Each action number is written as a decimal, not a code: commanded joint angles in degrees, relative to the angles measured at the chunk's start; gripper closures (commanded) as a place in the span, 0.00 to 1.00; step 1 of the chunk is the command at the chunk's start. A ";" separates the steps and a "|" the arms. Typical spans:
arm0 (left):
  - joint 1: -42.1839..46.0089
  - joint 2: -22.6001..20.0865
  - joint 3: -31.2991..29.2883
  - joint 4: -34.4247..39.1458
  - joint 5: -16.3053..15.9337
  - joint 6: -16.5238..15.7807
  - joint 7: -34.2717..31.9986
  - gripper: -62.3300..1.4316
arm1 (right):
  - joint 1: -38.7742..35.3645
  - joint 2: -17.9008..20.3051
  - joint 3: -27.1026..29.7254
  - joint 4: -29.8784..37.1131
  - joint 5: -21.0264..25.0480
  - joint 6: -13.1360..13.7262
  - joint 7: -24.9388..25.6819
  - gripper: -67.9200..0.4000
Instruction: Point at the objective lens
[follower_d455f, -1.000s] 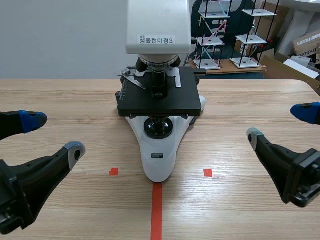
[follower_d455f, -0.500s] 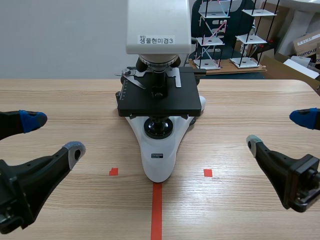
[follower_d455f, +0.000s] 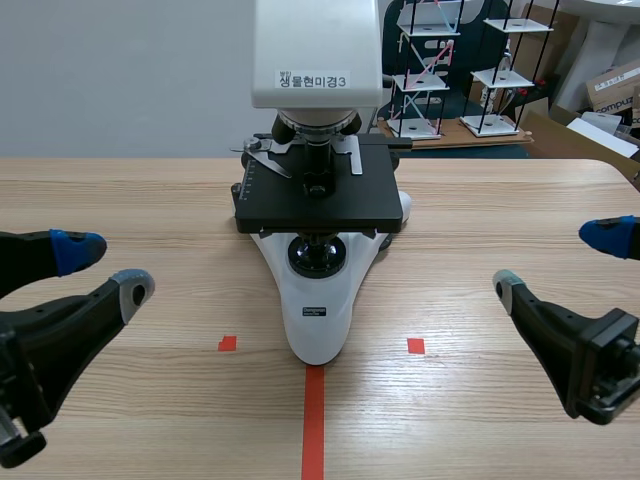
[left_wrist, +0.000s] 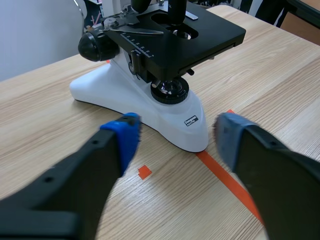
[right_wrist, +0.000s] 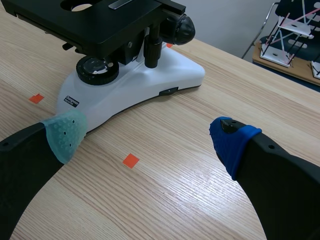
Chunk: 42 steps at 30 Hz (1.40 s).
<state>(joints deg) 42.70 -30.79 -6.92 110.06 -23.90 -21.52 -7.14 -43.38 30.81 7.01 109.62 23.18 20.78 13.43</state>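
I have two pairs of fingers, and both are spread apart and hold nothing. My left fingers (follower_d455f: 100, 305) have one blue pad and one grey pad, and my right fingers (follower_d455f: 545, 315) have the same colours. Both pairs hang low over the table (follower_d455f: 480, 200).

There is one microscope (follower_d455f: 318, 300) on the table. It stands between my left fingers and my right fingers, a little ahead of both. Its white base (left_wrist: 165, 120) lies just ahead of the gap between my left fingers. From my right fingers it is ahead and to the side of the grey-green pad.

I can see clearly one objective lens (follower_d455f: 319, 162). It is a black tube that points straight down at the one black stage (follower_d455f: 318, 205). The lens is ahead of my fingers and higher than them, well apart from both pairs, and no finger touches it. From the left wrist view only its lower end (left_wrist: 176, 7) shows, over the hole of the stage.

I count two black knobs, one on each side of the microscope (left_wrist: 97, 45) (right_wrist: 180, 27).

On the table there are two small red squares (follower_d455f: 227, 343) (follower_d455f: 415, 345) and one red line (follower_d455f: 314, 420). The line runs to the front of the base, between the two squares.
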 joint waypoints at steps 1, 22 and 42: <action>-0.02 0.28 0.76 0.24 -0.52 -0.09 -2.03 0.60 | 0.52 0.13 0.07 0.68 0.37 0.00 0.85 0.21; -9.90 0.31 8.72 -1.86 -0.33 1.88 -3.69 0.95 | 0.52 0.13 0.07 0.68 0.39 0.00 0.87 0.21; -28.70 5.73 22.93 -9.64 3.17 5.79 2.58 0.95 | 0.52 0.13 0.07 0.68 0.39 0.00 0.85 0.21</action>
<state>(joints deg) 14.13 -25.63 15.66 99.81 -20.88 -16.21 -4.40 -43.38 30.81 7.01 109.62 23.16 20.78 13.43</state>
